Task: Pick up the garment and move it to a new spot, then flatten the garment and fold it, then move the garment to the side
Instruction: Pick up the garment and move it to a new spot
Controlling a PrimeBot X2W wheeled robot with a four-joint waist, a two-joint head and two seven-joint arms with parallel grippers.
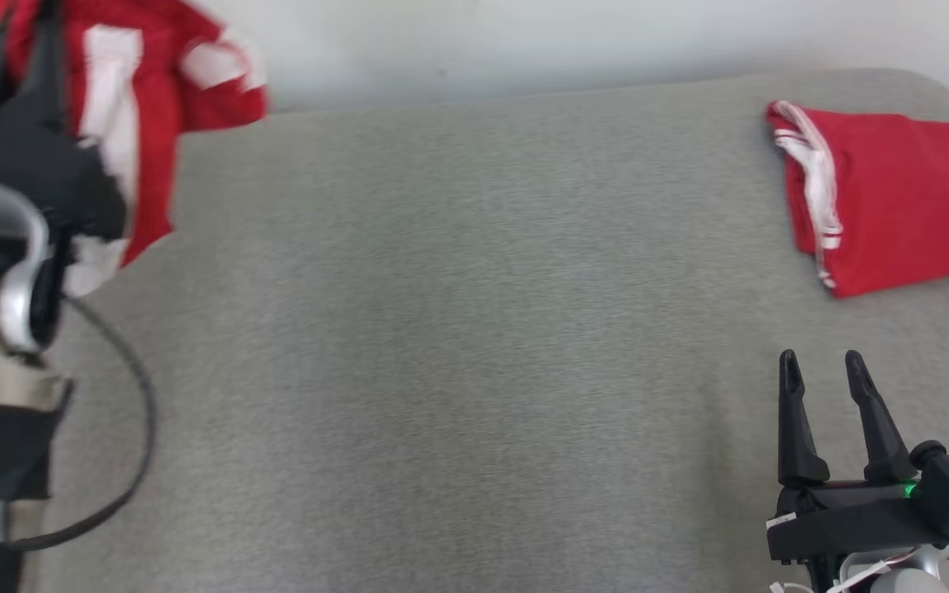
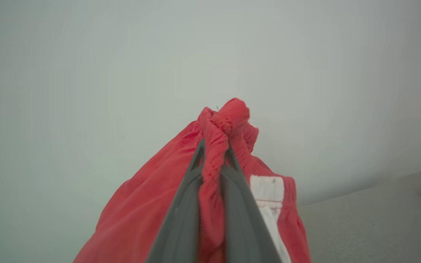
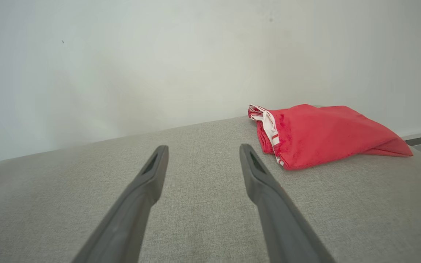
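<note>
The garment is red with white stripes and hangs bunched in the air at the upper left of the head view, above the left end of the grey padded table. My left gripper is shut on a gathered, elastic-looking edge of the garment, and red cloth is pinched between its two fingers. The dark left wrist partly covers the cloth. My right gripper stands open low at the right, with nothing between its fingers.
A second red garment with white trim lies folded at the table's far right. A pale wall runs behind the table. A black cable loops from the left arm.
</note>
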